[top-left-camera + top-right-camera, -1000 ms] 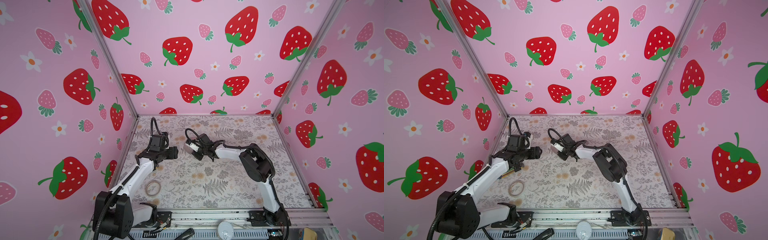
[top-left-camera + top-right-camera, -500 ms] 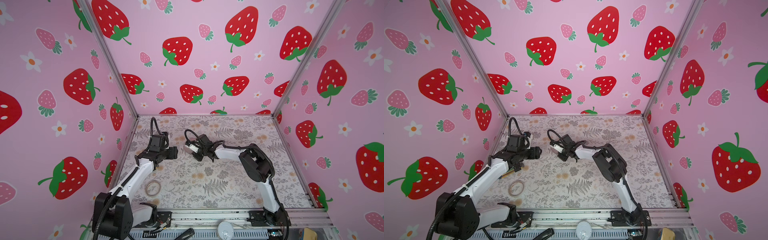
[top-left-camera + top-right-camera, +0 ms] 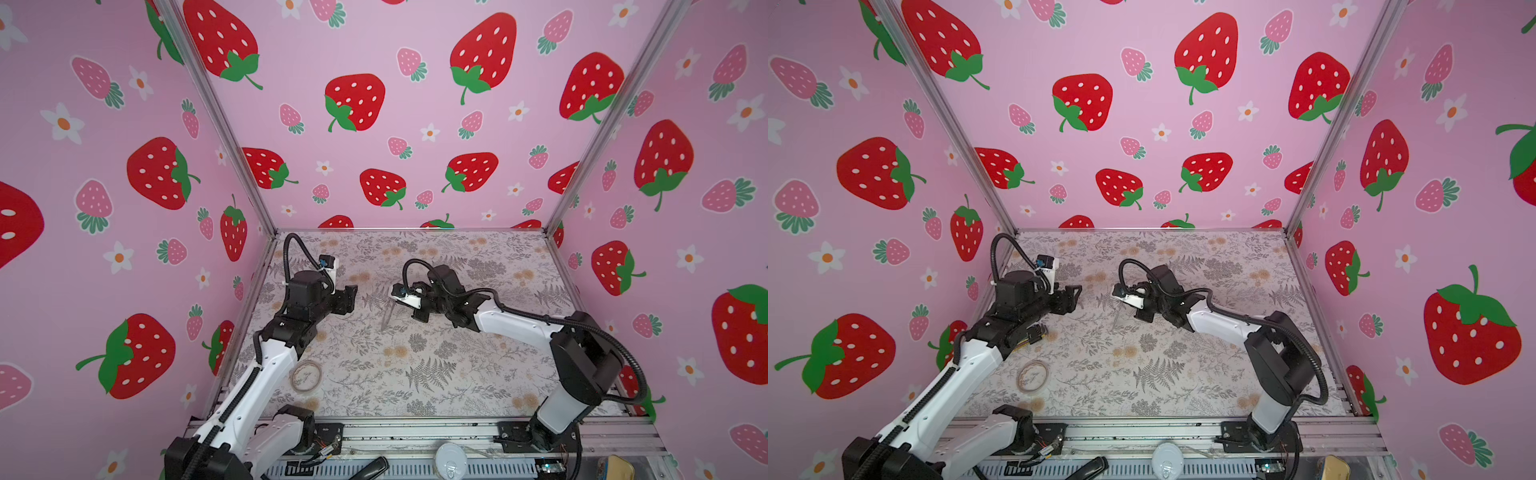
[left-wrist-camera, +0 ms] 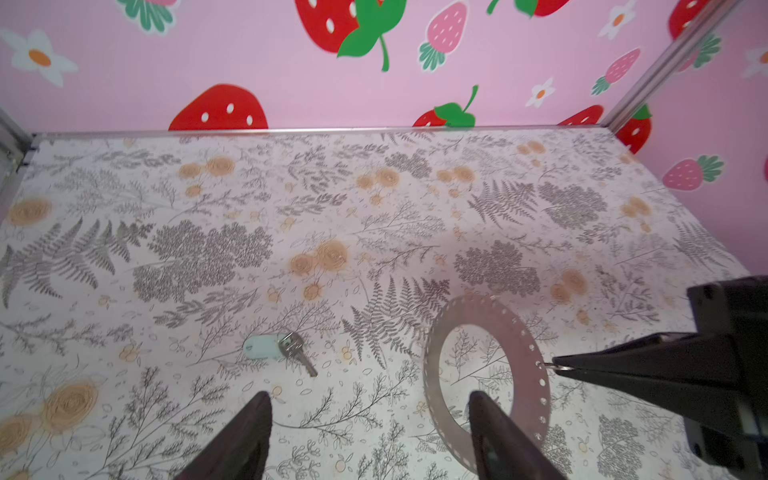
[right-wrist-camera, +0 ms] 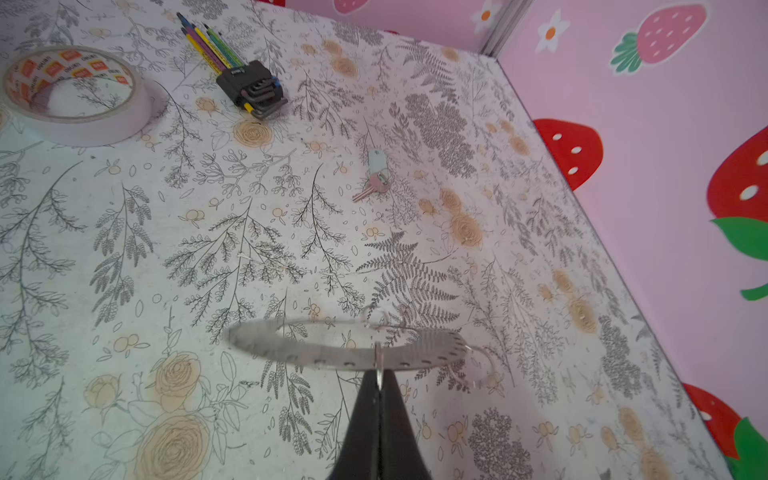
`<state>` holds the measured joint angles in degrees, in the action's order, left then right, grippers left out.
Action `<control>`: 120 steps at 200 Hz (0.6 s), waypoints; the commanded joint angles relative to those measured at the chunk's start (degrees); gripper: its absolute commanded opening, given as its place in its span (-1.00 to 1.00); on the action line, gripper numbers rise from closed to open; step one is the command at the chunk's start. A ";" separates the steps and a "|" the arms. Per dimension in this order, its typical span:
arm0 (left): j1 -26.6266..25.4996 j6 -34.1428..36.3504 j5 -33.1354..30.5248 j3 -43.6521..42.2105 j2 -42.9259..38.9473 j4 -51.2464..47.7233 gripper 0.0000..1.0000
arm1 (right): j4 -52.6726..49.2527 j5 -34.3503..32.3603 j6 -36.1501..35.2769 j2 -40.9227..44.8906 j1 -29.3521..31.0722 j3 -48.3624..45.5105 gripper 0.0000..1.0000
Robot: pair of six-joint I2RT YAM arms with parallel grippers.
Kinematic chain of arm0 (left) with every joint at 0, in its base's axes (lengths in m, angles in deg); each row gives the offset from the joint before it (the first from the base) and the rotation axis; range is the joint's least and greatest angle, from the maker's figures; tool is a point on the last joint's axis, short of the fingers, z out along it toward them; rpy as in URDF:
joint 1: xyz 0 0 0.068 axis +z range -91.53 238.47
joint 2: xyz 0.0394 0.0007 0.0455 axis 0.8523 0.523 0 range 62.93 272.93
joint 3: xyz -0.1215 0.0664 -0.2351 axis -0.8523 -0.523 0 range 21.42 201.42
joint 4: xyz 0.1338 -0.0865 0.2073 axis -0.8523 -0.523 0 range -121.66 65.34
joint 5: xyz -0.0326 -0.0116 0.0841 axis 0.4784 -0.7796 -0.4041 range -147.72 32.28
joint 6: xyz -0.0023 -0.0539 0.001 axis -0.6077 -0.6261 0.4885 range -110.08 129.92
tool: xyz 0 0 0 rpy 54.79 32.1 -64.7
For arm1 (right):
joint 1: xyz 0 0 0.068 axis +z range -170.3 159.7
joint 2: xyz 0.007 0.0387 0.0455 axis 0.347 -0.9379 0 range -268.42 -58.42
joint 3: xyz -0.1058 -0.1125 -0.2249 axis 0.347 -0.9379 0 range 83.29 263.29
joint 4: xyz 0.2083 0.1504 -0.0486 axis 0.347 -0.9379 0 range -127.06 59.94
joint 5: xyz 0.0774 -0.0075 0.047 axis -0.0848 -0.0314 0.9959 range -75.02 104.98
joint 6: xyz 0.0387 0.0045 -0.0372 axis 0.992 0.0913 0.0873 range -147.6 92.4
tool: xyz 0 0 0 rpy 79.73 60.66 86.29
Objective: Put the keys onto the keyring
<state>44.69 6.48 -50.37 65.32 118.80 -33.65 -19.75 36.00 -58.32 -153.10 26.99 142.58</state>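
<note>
Keyring [image 4: 521, 332]: pinched at its rim by the closed right gripper [image 5: 378, 374].
Keys [image 4: 297, 351]: on the table [image 4: 166, 332], not yet threaded.
Left gripper [image 3: 353, 298]: agape, empty, at ten o'clock of the ring in a top view.

Mid-table, between left gripper [image 4: 370, 401] and right gripper [image 5: 378, 384]: flat grey metal keyring [image 4: 478, 311], upright on edge, pinched at the rim by the right gripper's closed tips. Flat on the floral-papered table [image 3: 457, 374], apart from the keyring, toward the back wall: small silvery metal key with pale plastic tag [image 4: 293, 344]. Front left, beside the left arm: translucent beige tape roll [image 5: 104, 133], with black holder of coloured hex keys [image 5: 251, 85] near it.
</note>
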 commanded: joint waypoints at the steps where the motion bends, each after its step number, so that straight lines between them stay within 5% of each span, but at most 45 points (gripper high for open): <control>1: -2.83 9.01 4.40 -4.32 -3.43 7.65 0.50 | 6.47 6.22 -6.76 3.11 -0.90 -3.34 -1.00; 60: -11.20 26.40 11.03 -14.30 -10.28 14.51 0.28 | 28.21 12.65 -11.39 11.90 -2.10 -18.43 -1.00; 120: -13.98 32.48 12.33 -16.15 -10.30 17.89 0.15 | 32.67 17.40 -8.72 13.16 -3.12 -21.05 -1.00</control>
<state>31.83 33.76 -40.27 49.01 108.27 -19.68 7.90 49.18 -67.79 -141.67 24.38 121.51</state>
